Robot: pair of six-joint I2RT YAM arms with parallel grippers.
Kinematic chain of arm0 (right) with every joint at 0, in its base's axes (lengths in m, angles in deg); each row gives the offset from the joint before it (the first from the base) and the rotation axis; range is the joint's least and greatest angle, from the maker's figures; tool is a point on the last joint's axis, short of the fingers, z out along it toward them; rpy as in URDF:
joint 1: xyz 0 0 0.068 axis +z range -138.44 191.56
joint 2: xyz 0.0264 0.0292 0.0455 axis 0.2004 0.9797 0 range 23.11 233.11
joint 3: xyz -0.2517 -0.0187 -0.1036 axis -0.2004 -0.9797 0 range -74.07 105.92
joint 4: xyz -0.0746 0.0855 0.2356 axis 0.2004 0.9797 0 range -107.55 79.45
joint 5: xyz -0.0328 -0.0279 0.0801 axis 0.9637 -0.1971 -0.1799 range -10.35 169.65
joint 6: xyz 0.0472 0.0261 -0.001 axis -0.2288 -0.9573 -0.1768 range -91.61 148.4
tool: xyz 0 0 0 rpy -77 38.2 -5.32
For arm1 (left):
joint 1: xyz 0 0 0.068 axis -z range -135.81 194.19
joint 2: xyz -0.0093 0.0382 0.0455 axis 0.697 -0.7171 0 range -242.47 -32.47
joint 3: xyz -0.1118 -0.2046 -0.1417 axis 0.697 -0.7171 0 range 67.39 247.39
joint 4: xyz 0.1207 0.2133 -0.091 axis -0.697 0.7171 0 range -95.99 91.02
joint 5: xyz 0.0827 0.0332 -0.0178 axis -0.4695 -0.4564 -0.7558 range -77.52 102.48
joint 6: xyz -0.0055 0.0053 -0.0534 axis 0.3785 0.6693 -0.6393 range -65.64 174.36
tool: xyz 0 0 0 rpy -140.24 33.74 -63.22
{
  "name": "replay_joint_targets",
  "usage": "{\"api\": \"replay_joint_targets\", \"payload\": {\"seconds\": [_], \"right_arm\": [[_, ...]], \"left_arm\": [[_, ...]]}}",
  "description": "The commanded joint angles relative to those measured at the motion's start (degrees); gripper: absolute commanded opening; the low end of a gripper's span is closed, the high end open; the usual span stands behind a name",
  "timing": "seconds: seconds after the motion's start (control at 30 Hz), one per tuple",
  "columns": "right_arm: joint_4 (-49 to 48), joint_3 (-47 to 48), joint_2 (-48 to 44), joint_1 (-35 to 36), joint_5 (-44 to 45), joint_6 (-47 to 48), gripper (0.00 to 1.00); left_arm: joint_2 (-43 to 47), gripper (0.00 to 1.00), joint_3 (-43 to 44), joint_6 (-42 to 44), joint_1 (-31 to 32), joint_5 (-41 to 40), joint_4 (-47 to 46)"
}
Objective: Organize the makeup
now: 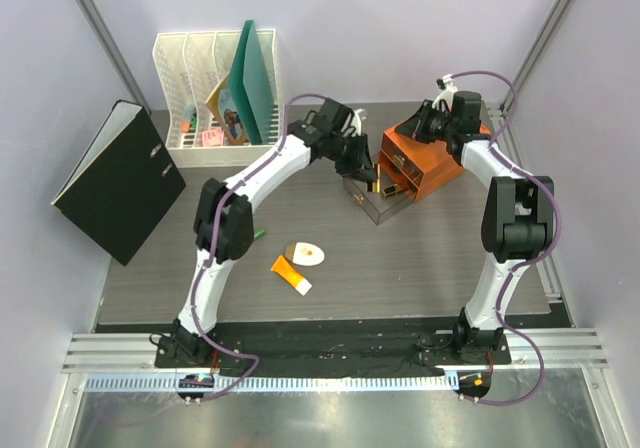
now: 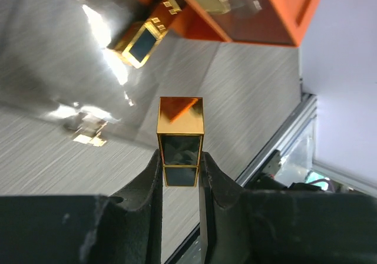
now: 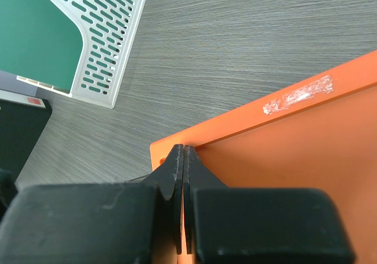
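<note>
My left gripper [image 2: 180,168] is shut on a black-gold lipstick [image 2: 180,140] and holds it upright over the pulled-out clear drawer [image 1: 372,206] of the orange drawer box [image 1: 425,158]. Another black-gold lipstick [image 2: 142,40] lies in that drawer. In the top view my left gripper [image 1: 366,171] is at the box's front. My right gripper [image 3: 184,153] is shut with nothing in it, its tips pressed on the top corner of the orange box [image 3: 283,140]. A white oval compact [image 1: 306,254] and an orange white-capped tube [image 1: 291,275] lie on the table in front. A bit of a green tube [image 1: 259,233] shows beside the left arm.
A black binder [image 1: 118,181] leans at the left. A white file rack [image 1: 200,88] with a green folder [image 1: 255,78] stands at the back left and also shows in the right wrist view [image 3: 103,46]. The table's metal rail [image 2: 283,140] runs along the right edge.
</note>
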Motion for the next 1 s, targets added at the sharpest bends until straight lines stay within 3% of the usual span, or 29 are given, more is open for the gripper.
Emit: {"api": "replay_joint_targets", "payload": {"seconds": [0.0, 0.07, 0.27, 0.33, 0.47, 0.67, 0.97], "right_arm": [[24.8, -6.4, 8.9, 0.5, 6.8, 4.5, 0.01], [24.7, -6.6, 8.9, 0.5, 6.8, 4.5, 0.01], [24.8, -6.6, 8.8, 0.5, 6.8, 4.5, 0.01], [24.7, -6.6, 8.7, 0.5, 6.8, 4.6, 0.01], [24.9, -6.7, 8.8, 0.5, 6.8, 4.5, 0.01], [25.0, -6.7, 8.8, 0.5, 6.8, 4.5, 0.01], [25.0, -6.7, 8.7, 0.5, 6.7, 4.5, 0.01]], "left_arm": [[-3.9, 0.09, 6.5, -5.0, 1.4, 6.2, -5.9], [-5.4, 0.14, 6.3, -6.1, 1.5, 6.3, -7.4], [-7.2, 0.48, 6.4, -6.4, 1.8, 5.9, -8.6], [-7.0, 0.53, 6.4, -6.3, 1.9, 5.7, -8.8], [-5.5, 0.55, 6.5, -4.9, 1.7, 4.4, -8.1], [3.9, 0.56, 1.2, 5.8, 0.1, -4.7, 1.2], [22.0, 0.59, -27.2, 22.3, -4.9, -22.2, 13.4]]}}
